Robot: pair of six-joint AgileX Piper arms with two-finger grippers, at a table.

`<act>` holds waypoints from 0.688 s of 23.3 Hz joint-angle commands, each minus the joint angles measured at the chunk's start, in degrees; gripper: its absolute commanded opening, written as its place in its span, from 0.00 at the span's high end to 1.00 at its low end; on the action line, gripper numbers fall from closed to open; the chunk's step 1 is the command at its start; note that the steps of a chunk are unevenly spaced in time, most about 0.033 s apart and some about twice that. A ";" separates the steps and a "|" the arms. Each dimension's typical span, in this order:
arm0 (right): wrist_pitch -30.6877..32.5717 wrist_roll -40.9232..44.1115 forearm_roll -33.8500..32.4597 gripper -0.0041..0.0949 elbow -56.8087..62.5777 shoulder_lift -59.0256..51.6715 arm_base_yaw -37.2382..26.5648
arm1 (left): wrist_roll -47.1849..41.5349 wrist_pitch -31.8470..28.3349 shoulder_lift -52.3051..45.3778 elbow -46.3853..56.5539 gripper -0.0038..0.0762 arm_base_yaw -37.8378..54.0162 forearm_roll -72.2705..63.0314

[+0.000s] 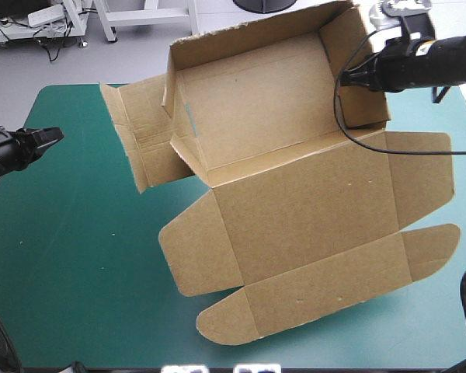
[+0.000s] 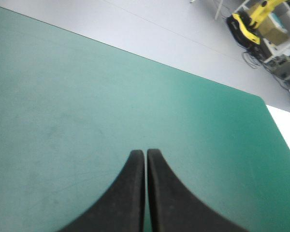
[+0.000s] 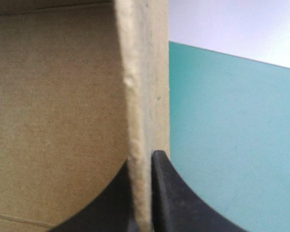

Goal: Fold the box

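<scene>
Right claw [image 3: 144, 155] is clamping the raised side wall [image 3: 146, 96] of the box [image 1: 303, 202], held up off the table [image 1: 78, 256], apparently bracing it upright for tucking, while the left claw [image 2: 145, 153], pressed together and empty, is hovering well apart.

High camera: I look forward-down on whole desk [image 1: 78, 272], far edge 12 o'clock. Left wrist: well above desk cover. Right wrist: close against box [image 3: 63, 96] wall, desk shared beyond.
</scene>
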 commanded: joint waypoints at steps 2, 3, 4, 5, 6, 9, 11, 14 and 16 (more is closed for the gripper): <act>0.09 0.84 5.84 0.96 -1.77 -7.00 -1.72 | 3.74 6.60 -1.29 -1.54 0.95 -0.42 -8.97; -0.35 0.84 7.24 0.96 -1.77 -8.04 -1.72 | 3.89 7.86 -1.29 -1.54 0.95 -1.64 -11.33; -0.66 0.71 8.08 0.96 -1.77 -8.60 -1.72 | 5.65 8.99 -1.29 -1.54 0.95 -3.11 -12.84; -0.79 0.71 8.20 0.96 -1.77 -8.73 -1.72 | 5.89 9.11 -1.29 -1.54 0.95 -4.37 -13.10; -0.53 0.82 8.20 0.96 -1.77 -8.73 -1.72 | 6.04 9.11 -1.39 -1.54 0.95 -6.25 -13.10; 0.25 1.06 8.78 0.96 -1.64 -8.73 -1.72 | 6.47 9.11 -1.39 -1.54 0.95 -9.45 -13.33; 0.25 1.06 9.03 0.96 -1.64 -8.73 -1.72 | 6.74 9.11 -1.48 -1.54 0.95 -12.71 -15.23; 0.25 1.06 9.03 0.96 -1.64 -8.73 -1.72 | 7.92 9.11 -1.60 -2.09 0.95 -15.02 -17.60; 0.25 1.06 9.03 0.96 -1.64 -8.73 -1.72 | 7.92 9.11 -1.60 -2.77 0.95 -16.31 -18.01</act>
